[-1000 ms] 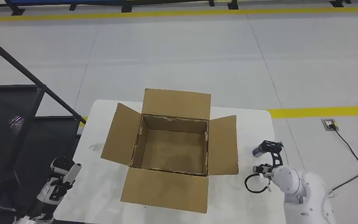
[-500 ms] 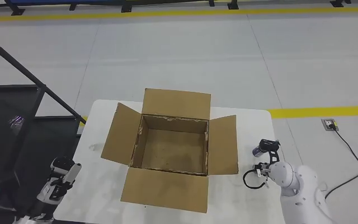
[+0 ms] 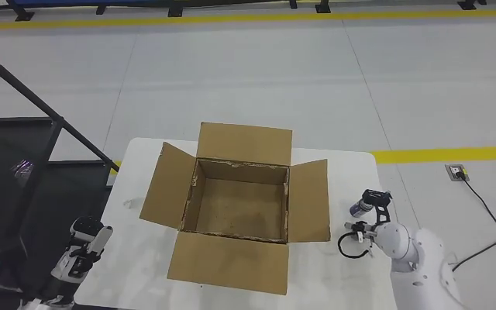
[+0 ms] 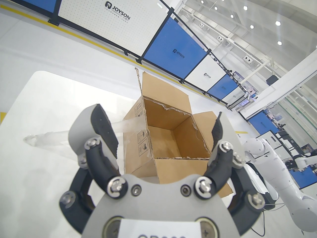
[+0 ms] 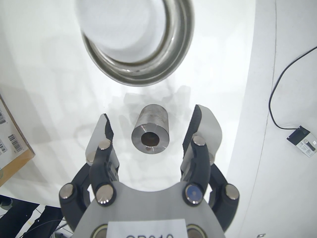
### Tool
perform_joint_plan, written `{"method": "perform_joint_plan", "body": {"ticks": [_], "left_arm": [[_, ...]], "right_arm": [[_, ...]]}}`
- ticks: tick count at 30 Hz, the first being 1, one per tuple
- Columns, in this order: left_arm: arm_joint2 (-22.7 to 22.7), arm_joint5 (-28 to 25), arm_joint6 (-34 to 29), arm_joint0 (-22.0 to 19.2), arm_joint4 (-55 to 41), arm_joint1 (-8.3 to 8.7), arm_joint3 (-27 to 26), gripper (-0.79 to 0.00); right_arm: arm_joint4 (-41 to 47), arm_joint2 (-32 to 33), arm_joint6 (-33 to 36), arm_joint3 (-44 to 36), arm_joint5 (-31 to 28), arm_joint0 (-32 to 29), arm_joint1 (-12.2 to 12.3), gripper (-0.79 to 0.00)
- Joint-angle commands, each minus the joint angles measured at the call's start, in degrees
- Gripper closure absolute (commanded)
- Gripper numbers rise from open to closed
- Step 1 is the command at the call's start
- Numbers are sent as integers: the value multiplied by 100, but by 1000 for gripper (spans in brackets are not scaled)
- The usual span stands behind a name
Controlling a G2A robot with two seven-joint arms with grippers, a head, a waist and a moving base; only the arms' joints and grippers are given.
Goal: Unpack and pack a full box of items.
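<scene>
One table (image 3: 128, 232): white, smooth, glossy, with rounded corners; it carries everything below.
Box (image 3: 229, 263): brown corrugated cardboard at the table's middle, all four flaps folded outward, the inner edges ragged. The part of the floor that shows is bare, and the near inner wall is hidden in the top view.
Tape strip (image 4: 128, 125): clear and crinkled, trailing from the box's outer wall onto the table on the left arm's side.
Left gripper (image 4: 158, 111): at the table's near left corner, well apart from the box and aimed at it; the fingers are spread wide and hold nothing.
Right gripper (image 5: 151, 112): to the right of the box, fingers parted, flanking the steel cylinder with a gap on each side and touching nothing.
Metal end of a can (image 5: 178, 50): round with a stepped rim, lying just beyond the cylinder. It is blurred, and its far edge is cut off.
Steel cylinder (image 5: 152, 128): short, thick-walled and dull grey, with a dark bore facing the wrist camera. Whether it stands or lies is hard to judge.
</scene>
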Motion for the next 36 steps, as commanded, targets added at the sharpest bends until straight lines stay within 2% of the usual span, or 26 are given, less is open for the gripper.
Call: {"method": "perform_joint_plan", "body": {"ticks": [1, 3, 5, 7, 19, 22, 26, 31, 36], "left_arm": [[0, 0, 0, 0, 0, 0, 0, -785], [0, 0, 0, 0, 0, 0, 0, -785], [0, 0, 0, 0, 0, 0, 0, -785], [0, 0, 0, 0, 0, 0, 0, -785], [0, 0, 0, 0, 0, 0, 0, -785], [0, 0, 0, 0, 0, 0, 0, -785], [0, 0, 0, 0, 0, 0, 0, -785], [0, 0, 0, 0, 0, 0, 0, -785], [0, 0, 0, 0, 0, 0, 0, -785]], "right_arm": [[43, 78, -18, -492, 52, -220, 12, -696], [70, 148, 7, -1004, 80, -478, 24, -717], [98, 202, 16, -1534, 51, -751, 36, -785], [163, 261, 28, -2065, -62, -1073, 49, -785], [133, 292, 9, -2145, -9, -1119, 50, -785], [-408, 107, -532, -1986, 109, -1166, 54, -785], [-1321, -256, -1842, -1930, 293, -1489, 47, -785], [-925, -281, -2938, -1600, 223, -1799, 22, -785], [-191, -19, -3238, -1057, -537, -1758, 58, -785]]}}
